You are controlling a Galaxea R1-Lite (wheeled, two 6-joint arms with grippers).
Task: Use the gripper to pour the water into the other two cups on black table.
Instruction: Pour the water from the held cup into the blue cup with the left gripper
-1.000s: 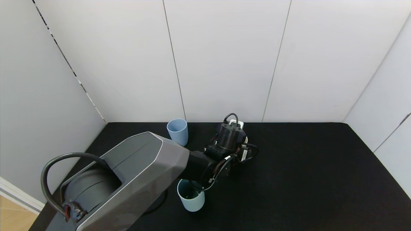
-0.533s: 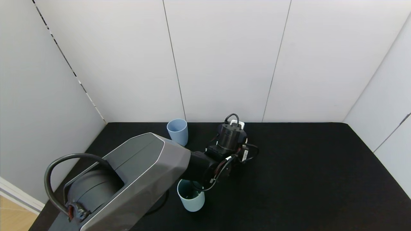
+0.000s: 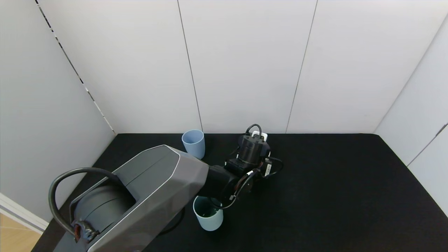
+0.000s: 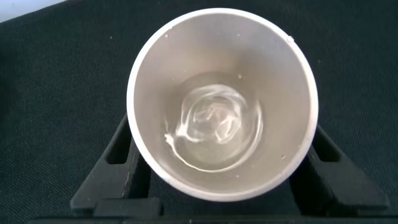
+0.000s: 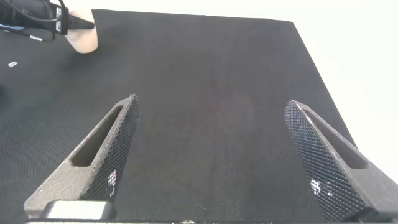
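L gripper, dark pointed fingers on a thick black arm w/ cylindrical black wrist, is clamped on a beige handleless cup: one finger presses each side of the cup wall, seen from above in the left wrist view. Cup sits upright, mouth toward the wrist cam, w/ a shallow pool of clear colourless water at the bottom, surface rippled, droplets on the inner wall. In the head view the gripper itself is hidden under the wrist and looping cables; the arm reaches out from the big grey shoulder housing toward the back-centre of the large matte black table.

Going L to R in the head view: pale blue handleless tapered tumbler stands upright at the table's back edge, near the white wall panels, just L of the wrist. Pale teal mug w/ dark inside stands nearer the robot, partly under the forearm and cables; handle not visible. Both apart from the held cup. A small white-grey patch shows just behind the wrist.

R gripper, mesh-textured dark fingers, is spread wide w/ nothing between them, hanging above bare table on the R side; not seen in the head view. Its wrist view catches the beige cup far off at the table's far edge, beside cables.
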